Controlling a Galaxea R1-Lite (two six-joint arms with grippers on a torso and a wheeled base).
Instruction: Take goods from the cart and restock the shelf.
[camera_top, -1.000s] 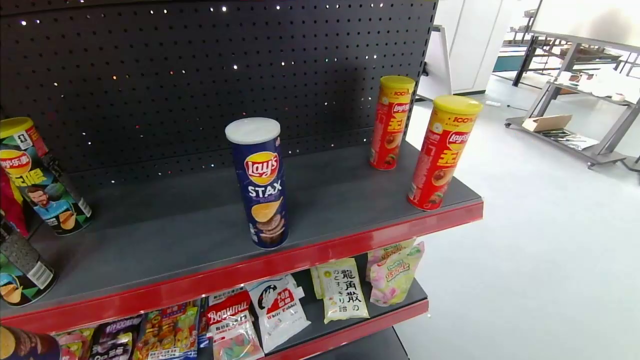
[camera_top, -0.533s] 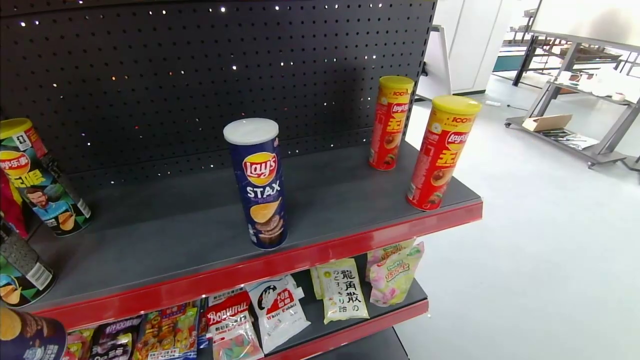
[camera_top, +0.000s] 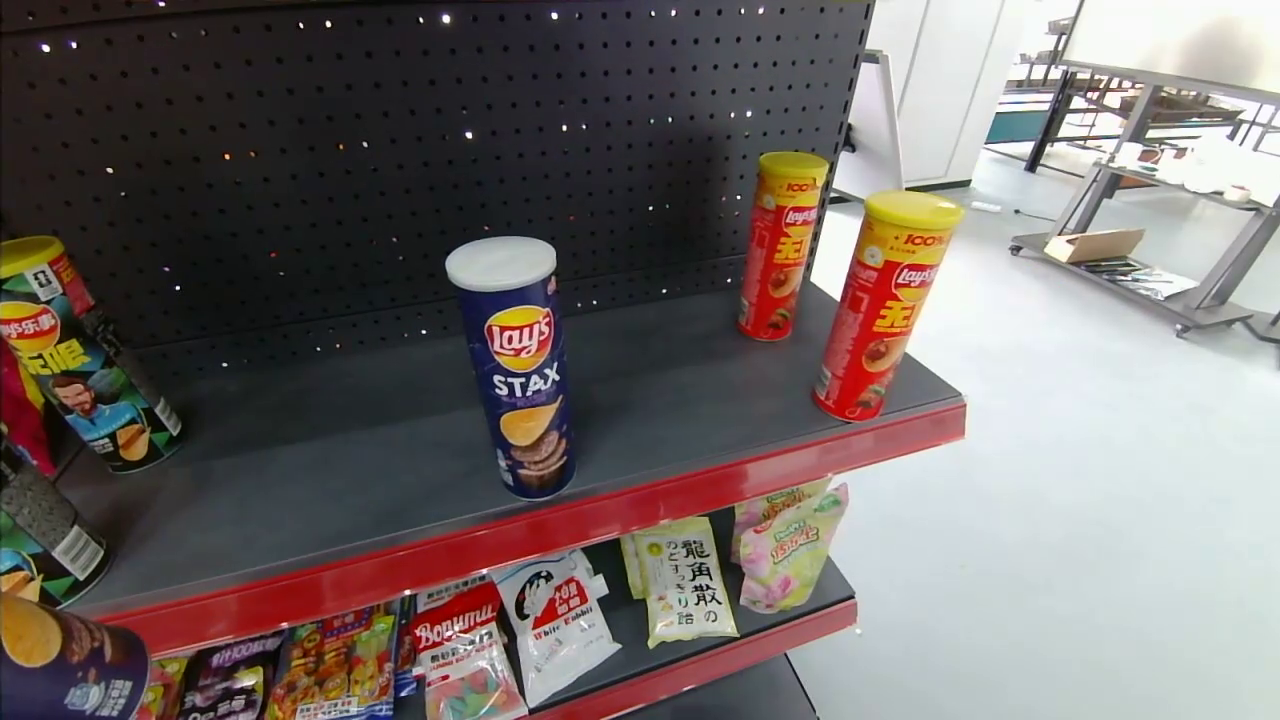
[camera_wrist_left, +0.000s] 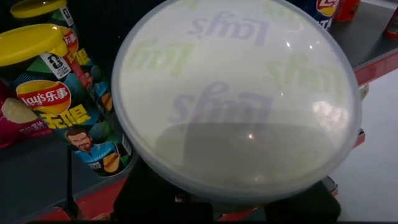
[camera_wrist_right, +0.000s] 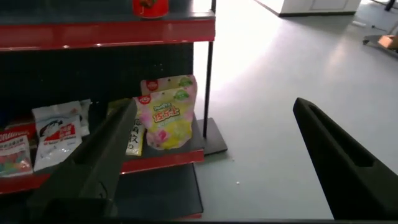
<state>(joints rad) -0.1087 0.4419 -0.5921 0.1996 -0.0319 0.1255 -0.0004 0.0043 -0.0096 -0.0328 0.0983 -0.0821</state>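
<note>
A dark blue chips can with a white lid (camera_top: 515, 370) stands upright near the front edge of the grey top shelf (camera_top: 330, 450). Two red cans with yellow lids (camera_top: 780, 245) (camera_top: 885, 305) stand at the shelf's right end. Another dark blue chips can (camera_top: 60, 665) pokes up at the lower left corner of the head view. Its translucent lid (camera_wrist_left: 236, 99) sits close before the left wrist camera, with my left gripper shut on the can below it. My right gripper (camera_wrist_right: 214, 106) hangs open beside the lower shelves, nothing between its fingers (camera_wrist_right: 93, 168).
Teal cans with yellow lids (camera_top: 85, 360) (camera_wrist_left: 62, 106) crowd the shelf's left end. Snack bags (camera_top: 560, 620) (camera_wrist_right: 165, 112) fill the lower shelf. Bare shelf lies between the blue can and the red cans. Open floor and a metal rack (camera_top: 1150, 200) lie to the right.
The held blue can has risen further into the lower left corner of the head view. The cans on the shelf have stayed put.
</note>
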